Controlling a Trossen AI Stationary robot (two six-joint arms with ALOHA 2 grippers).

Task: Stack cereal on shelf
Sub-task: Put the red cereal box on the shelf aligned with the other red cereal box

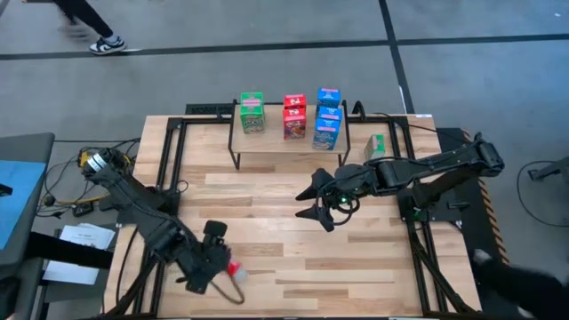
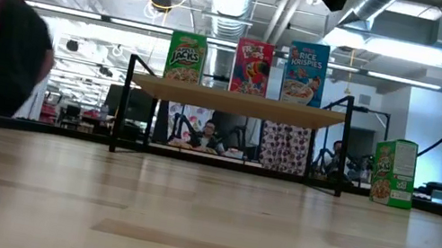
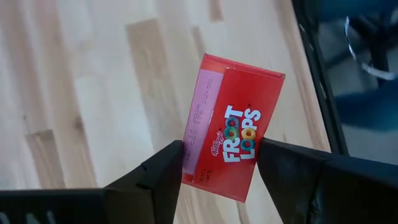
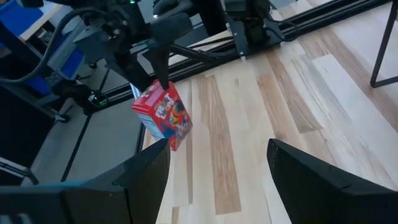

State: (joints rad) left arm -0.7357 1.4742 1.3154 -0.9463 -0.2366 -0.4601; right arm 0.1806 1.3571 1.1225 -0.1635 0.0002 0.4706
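**Left gripper holds a red cereal box clear of the table; right gripper waits with spread fingers**

The landmark is the small low shelf (image 1: 286,145) with a light wooden top on thin black legs, standing at the far edge of the wooden slatted table (image 1: 293,258).

On the shelf top stand several small cardboard cereal boxes: a green box (image 1: 252,113) at the left end, two red boxes (image 1: 294,116) in the middle, one in front of the other, and blue boxes (image 1: 326,120) at the right end. In the low view the green (image 2: 185,57), red (image 2: 252,67) and blue (image 2: 305,73) printed fronts stand upright in a row on the shelf (image 2: 238,102). Another green box (image 1: 375,147) stands upright on the table just beside the shelf's right end.

The left gripper (image 1: 216,258) is well in front of the shelf, near the table's front left. Its fingers (image 3: 161,177) are partly closed on a red rectangular cardboard cereal box (image 3: 233,144), one finger on each side of it. The right wrist view shows this red box (image 4: 163,116) tilted, hanging from those fingers with its lower end clear of the table (image 4: 298,112).

The right gripper (image 1: 314,203) hovers in front of the shelf's right half, near it. Its fingers (image 4: 146,174) stand wide apart and hold nothing.
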